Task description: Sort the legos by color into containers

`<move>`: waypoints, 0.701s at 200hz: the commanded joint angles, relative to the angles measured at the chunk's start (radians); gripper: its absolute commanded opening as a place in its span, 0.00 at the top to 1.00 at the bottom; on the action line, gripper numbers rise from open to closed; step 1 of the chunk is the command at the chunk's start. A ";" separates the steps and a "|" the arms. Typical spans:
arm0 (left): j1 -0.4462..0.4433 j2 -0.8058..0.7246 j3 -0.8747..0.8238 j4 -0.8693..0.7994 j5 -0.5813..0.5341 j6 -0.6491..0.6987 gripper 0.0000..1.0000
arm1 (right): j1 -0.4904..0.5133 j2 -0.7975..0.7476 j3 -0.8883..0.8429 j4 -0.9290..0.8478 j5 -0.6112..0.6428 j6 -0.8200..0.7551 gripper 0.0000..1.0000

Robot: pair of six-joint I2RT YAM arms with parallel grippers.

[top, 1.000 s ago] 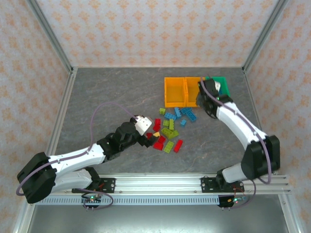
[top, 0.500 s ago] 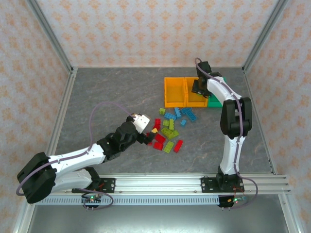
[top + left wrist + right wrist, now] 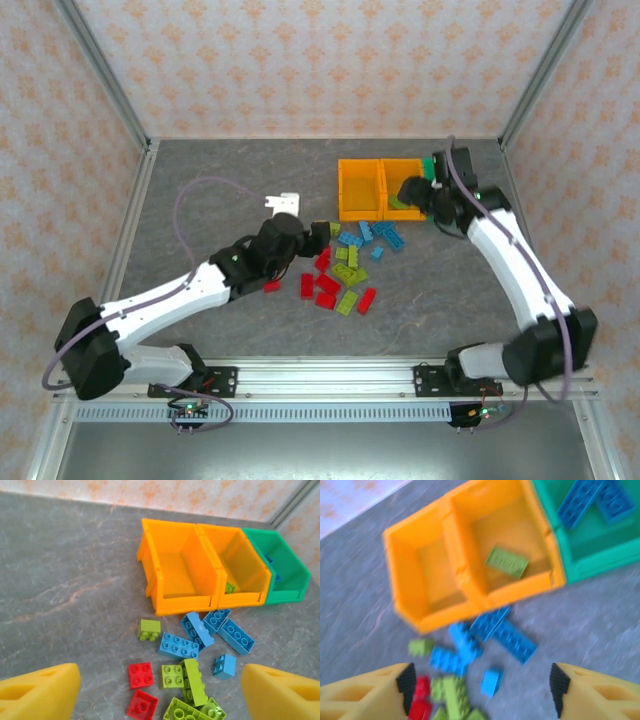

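Red (image 3: 325,290), lime (image 3: 348,272) and blue legos (image 3: 375,235) lie scattered on the grey table in front of the containers. The containers stand in a row: a left orange bin (image 3: 175,570), a middle orange bin (image 3: 240,565) and a green bin (image 3: 285,580). One lime brick (image 3: 506,562) lies in the middle orange bin, and blue bricks (image 3: 592,500) lie in the green bin (image 3: 600,555). My left gripper (image 3: 322,230) hovers open above the pile's left edge, nothing between its yellow fingers (image 3: 40,692). My right gripper (image 3: 408,190) is open and empty over the middle orange bin.
A single red brick (image 3: 271,286) lies apart, left of the pile under my left forearm. Metal frame posts and patterned walls close the table in at the back and sides. Bare grey surface stretches left of the bins.
My left gripper has risen from the red bricks and moved straight back toward the rear wall. My right arm moved about over the bins, and its view is motion-blurred.
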 commanded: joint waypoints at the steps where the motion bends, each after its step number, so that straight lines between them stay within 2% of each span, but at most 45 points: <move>1: -0.005 0.066 0.094 -0.384 -0.023 -0.246 0.22 | 0.090 -0.126 -0.132 -0.130 -0.081 0.047 0.21; 25: 0.001 0.033 0.068 -0.510 -0.142 -0.284 0.21 | 0.187 -0.248 -0.239 -0.176 -0.148 0.096 0.17; 35: 0.018 0.020 0.049 -0.567 -0.154 -0.303 0.19 | 0.231 -0.282 -0.269 -0.174 -0.147 0.138 0.15; 47: 0.046 0.011 0.008 -0.595 -0.122 -0.324 0.17 | 0.281 -0.326 -0.308 -0.146 -0.146 0.179 0.12; 65: 0.105 0.010 -0.082 -0.553 -0.015 -0.345 0.16 | 0.326 -0.342 -0.322 -0.126 -0.145 0.202 0.09; 84: 0.124 0.035 -0.139 -0.481 0.027 -0.326 0.16 | 0.332 -0.322 -0.299 -0.148 -0.134 0.192 0.07; 115: 0.132 0.125 -0.133 -0.430 0.084 -0.311 0.16 | 0.332 -0.299 -0.289 -0.130 -0.086 0.195 0.05; 140: 0.162 0.190 -0.156 -0.366 0.135 -0.316 0.19 | 0.333 -0.258 -0.279 -0.094 -0.095 0.210 0.04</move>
